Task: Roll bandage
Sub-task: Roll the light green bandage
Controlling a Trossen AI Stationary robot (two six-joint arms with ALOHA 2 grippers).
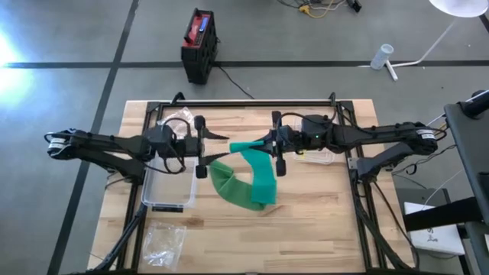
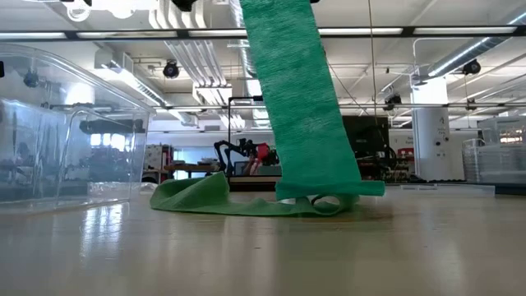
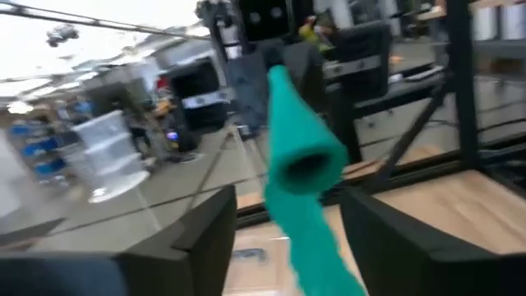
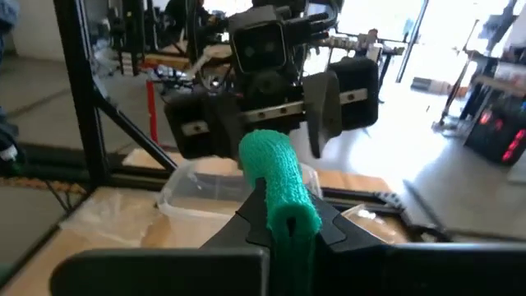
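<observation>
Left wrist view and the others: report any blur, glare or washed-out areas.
Left wrist view: motion-smeared throughout, only the green bandage end roughly legible. Right wrist view: the room at upper right is blown out by daylight. High view: glare on the floor at the left edge. Low view: clear container catches reflections; ceiling lights are bright.
</observation>
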